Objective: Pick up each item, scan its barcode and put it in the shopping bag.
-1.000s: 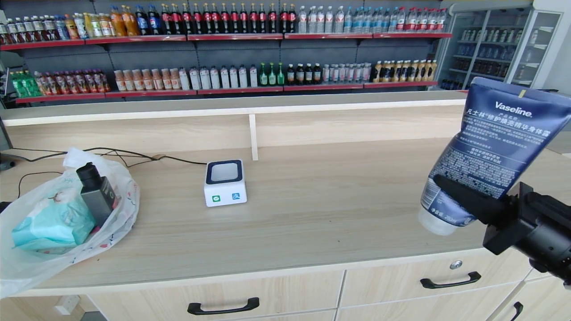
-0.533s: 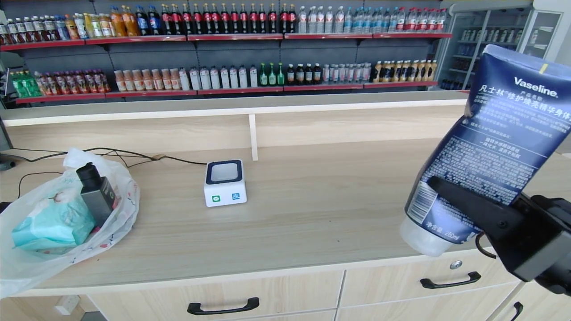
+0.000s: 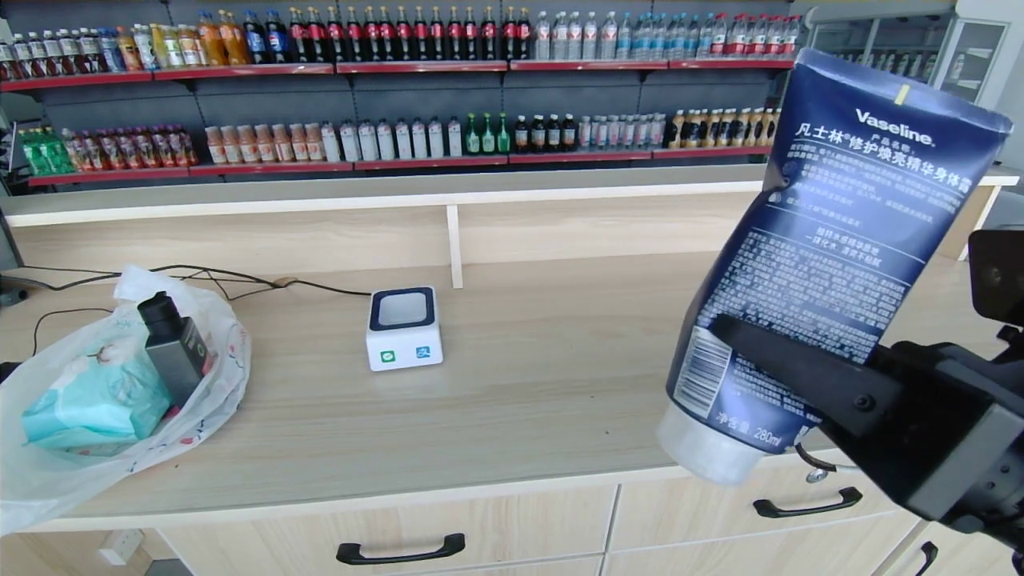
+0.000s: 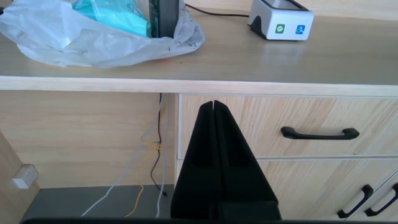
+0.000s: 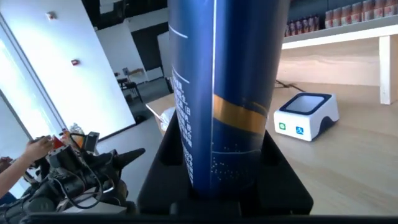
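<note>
Bag (image 3: pixel 224 376) left of the scanner (image 3: pixel 404 328) holds two items; right claw (image 3: pixel 748 344) grips the tube (image 3: pixel 832 240), seemingly unscanned; left claw (image 4: pixel 214 107) closed, empty

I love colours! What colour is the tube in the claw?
The lotion tube is dark blue with white print; see head view.

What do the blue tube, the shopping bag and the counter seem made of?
The blue tube: likely soft plastic, satin sheen, crimped flat end. The shopping bag: thin translucent plastic film, crinkled, contents showing through. The counter: wood-look, probably laminate, matte, even grain.
</note>
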{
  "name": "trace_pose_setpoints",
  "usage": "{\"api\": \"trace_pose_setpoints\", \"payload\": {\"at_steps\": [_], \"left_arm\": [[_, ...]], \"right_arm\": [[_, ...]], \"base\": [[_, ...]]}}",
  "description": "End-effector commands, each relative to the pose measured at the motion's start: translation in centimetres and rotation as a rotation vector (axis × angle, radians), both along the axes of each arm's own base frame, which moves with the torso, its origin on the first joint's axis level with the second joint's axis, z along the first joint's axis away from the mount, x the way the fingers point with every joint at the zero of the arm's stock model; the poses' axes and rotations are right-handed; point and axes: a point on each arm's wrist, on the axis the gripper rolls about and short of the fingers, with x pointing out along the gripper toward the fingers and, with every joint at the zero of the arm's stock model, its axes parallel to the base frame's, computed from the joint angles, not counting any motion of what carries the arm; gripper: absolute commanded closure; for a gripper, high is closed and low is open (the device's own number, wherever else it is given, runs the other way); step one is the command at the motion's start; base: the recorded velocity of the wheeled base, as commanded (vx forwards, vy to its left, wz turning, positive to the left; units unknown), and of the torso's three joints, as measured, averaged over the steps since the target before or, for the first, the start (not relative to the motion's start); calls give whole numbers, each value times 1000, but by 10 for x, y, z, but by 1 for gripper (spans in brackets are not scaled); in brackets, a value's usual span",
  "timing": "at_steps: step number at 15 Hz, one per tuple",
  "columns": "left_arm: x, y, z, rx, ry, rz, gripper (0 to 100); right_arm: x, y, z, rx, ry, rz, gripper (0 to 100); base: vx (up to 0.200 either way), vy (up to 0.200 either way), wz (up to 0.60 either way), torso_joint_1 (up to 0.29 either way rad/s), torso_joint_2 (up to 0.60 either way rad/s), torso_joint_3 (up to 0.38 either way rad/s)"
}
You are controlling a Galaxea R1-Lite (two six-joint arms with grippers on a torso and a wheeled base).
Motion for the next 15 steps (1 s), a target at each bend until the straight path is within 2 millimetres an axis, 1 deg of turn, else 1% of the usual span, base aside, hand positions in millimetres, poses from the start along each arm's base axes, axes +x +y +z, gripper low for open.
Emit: {"api": "trace_pose_setpoints", "payload": {"at_steps": [1,5,8,11,13,15], "left_arm": [[0,0,0,0,0,0,100],[0,0,0,0,0,0,100],[0,0,0,0,0,0,100],[0,0,0,0,0,0,100],[0,0,0,0,0,0,100],[0,0,0,0,0,0,100]], "right_arm": [[-11,7,8,42,14,80,100],[-21,0,22,156,147,180,100],[-19,2,32,204,175,215,100],[-21,11,38,213,165,264,100],[-25,17,37,207,173,297,100],[-23,20,37,205,175,300,100]], "base": [[0,0,0,0,0,0],[0,0,0,0,0,0],[0,0,0,0,0,0],[0,0,0,0,0,0],[0,0,0,0,0,0],[0,0,0,0,0,0]]}}
